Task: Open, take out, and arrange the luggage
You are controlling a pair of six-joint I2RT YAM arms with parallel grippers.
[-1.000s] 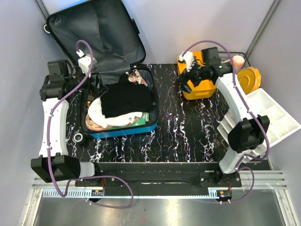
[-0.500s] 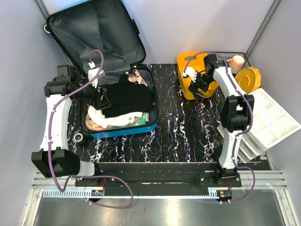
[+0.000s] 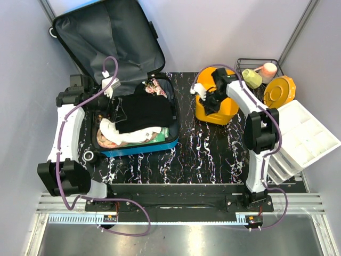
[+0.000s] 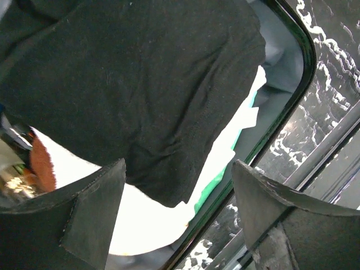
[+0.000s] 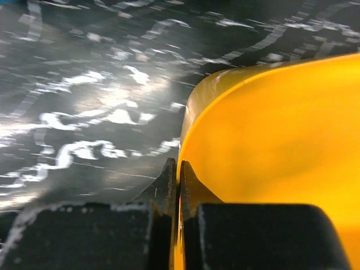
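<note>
So the luggage [image 3: 138, 150] lies open on the left of the surface [image 3: 202, 154], its lid [image 3: 106, 37] leaning back against the far wall and its lower half packed. Nothing has come out yet: the black garment [image 3: 146, 112] is on top, and a white garment [image 3: 114, 130] bulges out below it on the near left.

Over the past second my left end effector [image 3: 112, 106] has come in from the left rim of the case and now hangs over the clothes. In the left wrist view, my left end effector [image 4: 178, 169] has its fingers spread wide with nothing between them. The near edge of the black garment [image 4: 140, 84] lies directly beneath the gap. I judge that the opening step is done and the first pick is about to begin.

Further out, my right end effector [image 3: 210, 96] has dragged the orange basket [image 3: 221, 109] off the far edge, nearer to me and slightly towards the case. In the right wrist view, my right end effector [image 5: 178, 169] is pinched tight on the thin rim of the orange basket [image 5: 270, 129]. I take this as setting up a place to put the clothes, so arranging can follow once they are lifted out.
</note>
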